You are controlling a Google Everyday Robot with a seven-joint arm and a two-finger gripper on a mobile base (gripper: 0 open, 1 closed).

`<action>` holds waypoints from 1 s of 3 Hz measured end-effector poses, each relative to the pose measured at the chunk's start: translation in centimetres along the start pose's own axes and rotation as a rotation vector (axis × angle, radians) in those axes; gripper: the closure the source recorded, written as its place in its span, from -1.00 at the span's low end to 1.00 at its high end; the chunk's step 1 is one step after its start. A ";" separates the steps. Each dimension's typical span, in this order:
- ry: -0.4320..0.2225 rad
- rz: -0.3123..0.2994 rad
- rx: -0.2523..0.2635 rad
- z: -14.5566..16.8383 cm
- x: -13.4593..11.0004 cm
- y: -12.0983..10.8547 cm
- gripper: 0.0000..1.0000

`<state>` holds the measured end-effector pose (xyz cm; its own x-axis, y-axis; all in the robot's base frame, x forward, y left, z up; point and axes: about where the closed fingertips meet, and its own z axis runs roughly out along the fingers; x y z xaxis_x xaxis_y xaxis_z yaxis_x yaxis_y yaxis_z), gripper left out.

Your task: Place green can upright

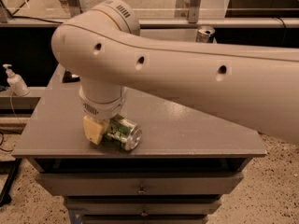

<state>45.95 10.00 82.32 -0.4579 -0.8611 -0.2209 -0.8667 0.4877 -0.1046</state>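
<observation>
The green can point(122, 131) lies on its side near the front edge of the grey table point(196, 129), its silver end facing front right. My gripper point(102, 130) hangs straight down from the big white arm point(187, 73) and sits right at the can's left side, touching it. The wrist hides the top of the can and the rest of the gripper.
A silver can point(204, 33) stands upright at the back of the table. A small dark object point(70, 76) lies at the back left. A pump bottle point(16, 80) stands on a lower ledge at the left. Drawers point(140, 185) are below the table top.
</observation>
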 end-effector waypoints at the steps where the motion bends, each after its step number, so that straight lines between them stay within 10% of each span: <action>1: -0.022 -0.004 0.007 -1.0 -0.5 -1.4 0.76; 3: -0.323 -0.025 -0.056 -5.6 -3.2 -5.0 1.00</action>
<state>50.63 9.50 88.98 -0.3575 -0.7787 -0.5156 -0.8906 0.4504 -0.0626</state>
